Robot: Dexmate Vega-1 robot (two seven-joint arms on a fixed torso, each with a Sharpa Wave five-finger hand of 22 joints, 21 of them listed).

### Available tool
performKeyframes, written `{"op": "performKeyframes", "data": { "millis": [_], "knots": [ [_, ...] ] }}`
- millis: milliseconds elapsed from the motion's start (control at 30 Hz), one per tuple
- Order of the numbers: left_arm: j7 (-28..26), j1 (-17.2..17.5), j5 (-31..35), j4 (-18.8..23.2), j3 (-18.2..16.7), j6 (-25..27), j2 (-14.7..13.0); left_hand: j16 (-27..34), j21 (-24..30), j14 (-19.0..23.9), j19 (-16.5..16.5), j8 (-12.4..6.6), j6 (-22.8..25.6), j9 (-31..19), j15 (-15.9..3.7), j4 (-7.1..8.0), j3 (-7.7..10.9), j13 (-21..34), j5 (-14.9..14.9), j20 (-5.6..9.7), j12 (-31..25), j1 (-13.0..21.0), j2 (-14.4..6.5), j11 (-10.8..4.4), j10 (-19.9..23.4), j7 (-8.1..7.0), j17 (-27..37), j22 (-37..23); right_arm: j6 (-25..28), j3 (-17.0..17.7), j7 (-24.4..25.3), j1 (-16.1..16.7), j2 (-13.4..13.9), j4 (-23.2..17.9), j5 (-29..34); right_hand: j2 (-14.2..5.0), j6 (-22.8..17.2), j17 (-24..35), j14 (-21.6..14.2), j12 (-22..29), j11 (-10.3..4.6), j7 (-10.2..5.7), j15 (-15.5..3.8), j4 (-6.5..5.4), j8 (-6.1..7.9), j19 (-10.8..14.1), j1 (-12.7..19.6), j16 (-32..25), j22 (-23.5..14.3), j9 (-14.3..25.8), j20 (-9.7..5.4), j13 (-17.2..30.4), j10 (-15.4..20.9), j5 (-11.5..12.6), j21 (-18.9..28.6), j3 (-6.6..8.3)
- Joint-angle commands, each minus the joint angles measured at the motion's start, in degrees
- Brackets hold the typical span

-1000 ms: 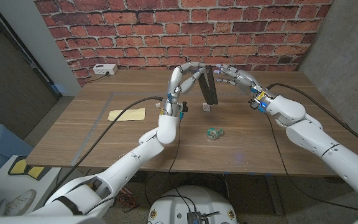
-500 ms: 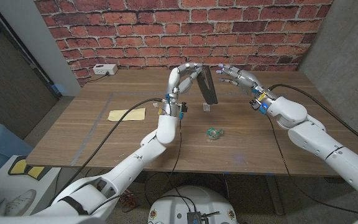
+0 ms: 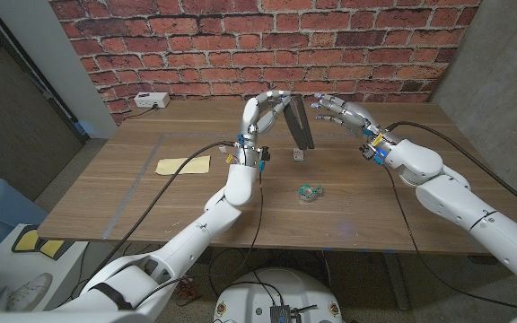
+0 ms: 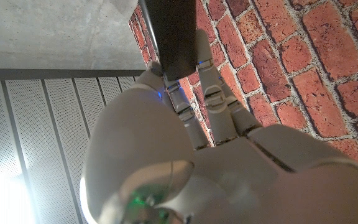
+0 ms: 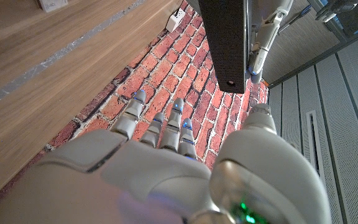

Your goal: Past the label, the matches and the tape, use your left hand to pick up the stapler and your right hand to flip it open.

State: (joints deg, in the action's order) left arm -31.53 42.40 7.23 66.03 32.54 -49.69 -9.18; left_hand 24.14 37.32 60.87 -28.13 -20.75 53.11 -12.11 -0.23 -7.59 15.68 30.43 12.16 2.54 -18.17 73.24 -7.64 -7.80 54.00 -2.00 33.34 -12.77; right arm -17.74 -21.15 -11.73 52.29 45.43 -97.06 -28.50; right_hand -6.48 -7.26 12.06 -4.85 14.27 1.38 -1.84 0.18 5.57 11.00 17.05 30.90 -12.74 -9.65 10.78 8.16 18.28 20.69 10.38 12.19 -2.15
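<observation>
My left hand [image 3: 264,111] holds the black stapler [image 3: 303,124] raised above the far middle of the table, standing nearly on end. In the left wrist view the stapler [image 4: 169,31] sticks out past the fingers of that hand [image 4: 185,155]. My right hand [image 3: 345,113] hovers just right of the stapler's top, fingers spread towards it and holding nothing. The right wrist view has the stapler [image 5: 229,37] beyond my right hand [image 5: 166,168], with left fingers [image 5: 263,31] behind it. The yellow label [image 3: 184,165], the small matches box [image 3: 298,155] and the tape roll [image 3: 311,191] lie on the table.
A white socket box [image 3: 151,100] sits at the table's [image 3: 375,215] far left by the brick wall. Cables trail from both wrists across the wood. Bare wood stretches along the near right part.
My right hand's fingertips are still beside the stapler's top. The left hand keeps its hold, with the stapler tilted a touch more upright.
</observation>
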Motion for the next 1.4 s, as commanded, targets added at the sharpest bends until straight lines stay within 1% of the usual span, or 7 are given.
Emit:
{"op": "performKeyframes", "data": {
  "millis": [33, 200, 233, 333, 833, 1067, 1400],
  "knots": [
    [1.1, 0.4, -1.1, -0.9, -1.1, 0.3, 1.3, -0.2, 0.4, 8.2, 0.3, 0.11, 0.0, -0.3, -13.38, -0.14, 0.16, 0.3, 0.2, 8.00, 0.1, 1.7, -1.5, 0.07, -0.3, -0.11, 0.2, 0.0, 0.9, 0.3, 3.8, 1.6, 0.2, -2.0, 2.3, 0.82, -0.4, -0.1, -2.0, 0.7, 0.76, 1.37, -1.24, 0.70, 0.44, 3.3, 0.2, -0.8, 0.1, 0.2, -1.69, 0.7, 1.0, 0.3, 0.6, 0.15],
    [0.4, 0.7, -0.3, -0.9, -1.2, 0.7, 1.6, -0.3, 0.5, 8.2, 0.5, 0.15, 0.0, -0.3, -13.38, -0.11, 0.13, 0.5, 0.2, 7.97, 0.1, 1.7, -1.5, 0.19, -0.3, -0.08, 0.3, 0.1, 1.2, 0.7, 6.0, 2.7, 0.1, -2.8, 3.3, 1.19, -1.2, -0.2, -3.0, 1.1, 0.63, 2.35, -1.69, 0.91, 0.77, 3.9, 0.3, -1.1, 0.2, 0.2, -2.71, 1.1, 2.0, 0.3, 0.2, 0.12],
    [0.4, 0.7, -0.2, -0.8, -1.2, 0.7, 1.6, -0.3, 0.5, 8.2, 0.5, 0.16, 0.1, -0.3, -13.39, -0.11, 0.12, 0.5, 0.3, 7.97, 0.1, 1.8, -1.5, 0.18, -0.3, -0.08, 0.3, 0.1, 1.4, 0.8, 6.4, 3.0, 0.1, -3.1, 3.5, 1.35, -2.0, -0.3, -3.4, 1.2, 0.66, 3.74, -1.93, 0.97, 1.06, 4.1, 0.3, -1.2, 0.2, 0.2, -2.80, 1.3, 2.3, 0.3, 0.0, 0.09],
    [0.3, 0.9, -0.2, -0.6, -1.2, 0.8, 1.6, -0.4, 0.6, 8.2, 0.6, 0.21, 0.0, -0.3, -13.39, -0.10, 0.10, 0.5, 0.3, 7.97, 0.1, 1.8, -1.5, 0.15, -0.3, -0.11, 0.3, 0.1, 1.7, 1.0, 7.6, 3.6, 0.2, -3.9, 4.2, 1.46, -2.6, -0.3, -3.9, 1.5, 0.79, 4.59, -2.16, 1.07, 1.23, 4.5, 0.4, -1.2, 0.2, 0.2, -2.82, 1.5, 3.1, 0.4, -0.2, 0.12],
    [-0.2, 0.9, -0.1, -0.9, -1.1, 0.8, 2.4, -0.7, 0.8, 8.0, 1.1, 0.45, -0.1, -0.4, -13.39, -0.01, -0.06, 0.8, 0.3, 7.93, 0.3, 1.8, -1.5, -0.14, -0.6, -0.36, 0.6, 0.4, 2.5, 1.4, 10.8, 5.3, -0.2, -5.7, 5.8, 1.69, -6.9, -0.6, -6.8, 2.5, 1.50, 6.50, -2.82, 2.05, 2.27, 5.2, 2.1, -1.8, 0.1, 0.1, -3.76, 1.4, 7.6, 0.5, -0.9, 0.76],
    [-0.3, 0.5, -0.1, -1.7, -0.9, 0.3, 2.8, -0.8, 0.8, 8.0, 1.5, 0.55, -0.1, -0.4, -13.39, 0.07, -0.12, 0.9, 0.3, 7.92, 0.4, 1.8, -1.6, -0.14, -0.7, -0.58, 0.7, 0.5, 4.1, 1.3, 12.6, 6.1, -0.3, -7.5, 6.9, 1.91, -6.6, -0.7, -6.0, 1.6, 1.61, 7.27, -2.22, 2.43, 1.81, 5.2, 2.9, -1.3, 0.1, 0.0, -2.81, 1.1, 6.5, 0.5, -1.1, 1.00],
    [-0.2, 0.4, -0.3, -1.9, -0.8, 0.4, 2.8, -1.1, 1.0, 7.8, 1.6, 0.74, -0.3, -0.4, -13.36, 0.25, -0.25, 1.1, 0.4, 8.09, 0.6, 1.7, -1.6, -0.01, -0.9, -0.82, 0.8, 0.6, 7.8, 1.3, 14.4, 6.7, 0.1, -10.2, 7.4, 2.03, -6.4, -0.5, -4.9, 0.3, 1.37, 6.29, -1.39, 2.22, 1.43, 4.9, 2.9, -0.7, 0.0, 0.1, -0.80, 1.0, 4.1, 0.5, -1.4, 1.02]
  ]
}}
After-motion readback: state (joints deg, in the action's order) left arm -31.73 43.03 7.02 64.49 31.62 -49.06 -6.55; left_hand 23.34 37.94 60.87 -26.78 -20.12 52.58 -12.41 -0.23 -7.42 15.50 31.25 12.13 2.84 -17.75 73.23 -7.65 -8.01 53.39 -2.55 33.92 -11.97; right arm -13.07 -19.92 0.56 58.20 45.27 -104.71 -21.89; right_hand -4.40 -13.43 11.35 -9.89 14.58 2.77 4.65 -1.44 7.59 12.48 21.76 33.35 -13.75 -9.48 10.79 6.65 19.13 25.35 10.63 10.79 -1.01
